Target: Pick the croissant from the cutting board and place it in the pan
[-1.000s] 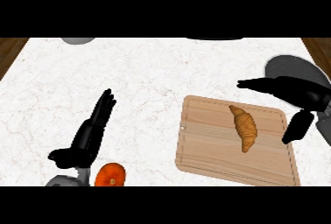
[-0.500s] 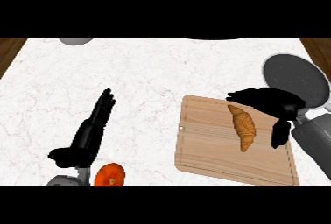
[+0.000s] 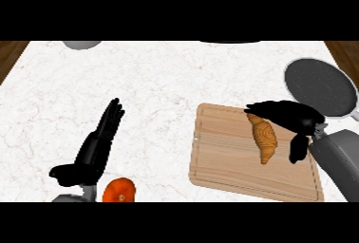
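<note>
While the croissant (image 3: 262, 137) lies on the cutting board (image 3: 231, 161), the job has hardly begun. The right hand (image 3: 291, 118) is over it, fingers bent around it but not closed on it. The pan (image 3: 320, 86) waits near the board's far corner. The left hand (image 3: 95, 147) rests flat, fingers straight.

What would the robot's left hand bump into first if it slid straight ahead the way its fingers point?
Probably nothing: the left hand points up along bare counter, and that line looks free to the far edge.
</note>
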`<state>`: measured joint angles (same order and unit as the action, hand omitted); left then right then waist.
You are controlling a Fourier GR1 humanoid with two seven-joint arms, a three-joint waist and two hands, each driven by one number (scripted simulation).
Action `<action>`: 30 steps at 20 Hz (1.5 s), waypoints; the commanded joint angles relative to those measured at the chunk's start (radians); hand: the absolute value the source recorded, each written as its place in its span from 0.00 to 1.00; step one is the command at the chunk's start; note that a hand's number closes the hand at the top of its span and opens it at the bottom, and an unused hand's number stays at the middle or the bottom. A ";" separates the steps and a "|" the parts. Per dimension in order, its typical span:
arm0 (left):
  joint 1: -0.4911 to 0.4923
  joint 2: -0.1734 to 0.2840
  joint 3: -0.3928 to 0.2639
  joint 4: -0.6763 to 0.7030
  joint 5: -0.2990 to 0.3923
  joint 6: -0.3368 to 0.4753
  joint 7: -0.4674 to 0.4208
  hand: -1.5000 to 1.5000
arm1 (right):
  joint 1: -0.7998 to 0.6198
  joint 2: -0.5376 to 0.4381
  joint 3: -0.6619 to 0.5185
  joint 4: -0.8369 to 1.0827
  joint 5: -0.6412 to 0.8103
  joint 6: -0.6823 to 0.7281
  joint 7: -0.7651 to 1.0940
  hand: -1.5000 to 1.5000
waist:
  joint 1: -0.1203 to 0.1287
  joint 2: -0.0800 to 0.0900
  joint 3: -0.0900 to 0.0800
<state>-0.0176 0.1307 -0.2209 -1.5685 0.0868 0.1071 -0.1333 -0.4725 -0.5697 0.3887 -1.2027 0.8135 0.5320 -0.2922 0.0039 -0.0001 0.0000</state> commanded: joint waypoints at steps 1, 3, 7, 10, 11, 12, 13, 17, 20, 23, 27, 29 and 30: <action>0.020 0.018 0.034 -0.062 0.005 -0.021 0.041 0.50 | 0.015 0.070 -0.041 0.003 0.038 -0.001 0.010 0.00 | 0.001 0.000 0.000; -0.063 0.003 0.059 0.029 0.013 -0.039 0.025 0.50 | -0.058 0.107 -0.064 0.121 0.049 -0.013 -0.016 0.00 | 0.003 0.002 0.000; -0.091 -0.079 0.000 0.058 -0.063 0.017 0.037 0.50 | 0.001 0.123 -0.076 0.119 0.102 -0.041 -0.035 0.00 | -0.002 0.001 0.000; -0.072 -0.004 0.082 0.022 0.001 -0.065 0.046 0.50 | -0.031 0.160 -0.075 0.246 0.167 -0.105 -0.068 0.00 | 0.004 0.002 0.000; -0.052 -0.048 0.026 0.026 -0.059 -0.012 0.034 0.50 | -0.068 0.194 -0.062 0.313 0.197 -0.123 -0.047 0.00 | 0.007 0.003 0.000; 0.005 -0.079 0.000 0.015 -0.071 0.001 -0.006 0.50 | -0.073 0.179 -0.086 0.277 0.193 -0.077 -0.042 0.00 | 0.004 0.001 0.000; -0.033 -0.043 0.051 -0.008 -0.031 -0.030 0.044 0.50 | -0.090 0.172 -0.094 0.377 0.210 -0.132 -0.108 0.00 | 0.007 0.002 0.000; 0.027 -0.079 -0.016 -0.049 -0.083 0.003 0.033 0.50 | -0.069 0.147 0.013 0.353 0.285 -0.105 -0.171 1.00 | 0.014 0.002 0.001; 0.018 -0.069 0.015 0.026 -0.071 -0.031 -0.034 0.50 | -0.039 0.189 0.015 0.373 0.336 -0.220 -0.156 1.00 | 0.006 0.003 0.000; -0.018 -0.021 0.077 -0.008 -0.031 -0.066 0.042 0.50 | -0.076 0.189 -0.011 0.400 0.354 -0.238 -0.184 1.00 | 0.006 0.002 0.000; -0.020 -0.043 0.052 -0.028 -0.044 -0.061 0.073 0.50 | -0.097 0.204 -0.045 0.452 0.362 -0.294 -0.214 1.00 | 0.006 0.002 0.000; 0.014 -0.041 0.064 -0.036 -0.043 -0.065 0.019 0.50 | -0.087 0.165 -0.080 0.441 0.358 -0.354 -0.267 1.00 | 0.005 0.001 0.000; 0.013 -0.066 0.038 0.009 -0.089 -0.034 -0.004 0.50 | -0.073 0.175 -0.085 0.349 0.350 -0.326 -0.237 1.00 | -0.002 0.000 0.000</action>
<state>-0.0229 0.0815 -0.1700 -1.5805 0.0292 0.0586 -0.1052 -0.5756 -0.3958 0.3224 -0.8272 1.1537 0.2411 -0.5181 0.0100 -0.0148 -0.0111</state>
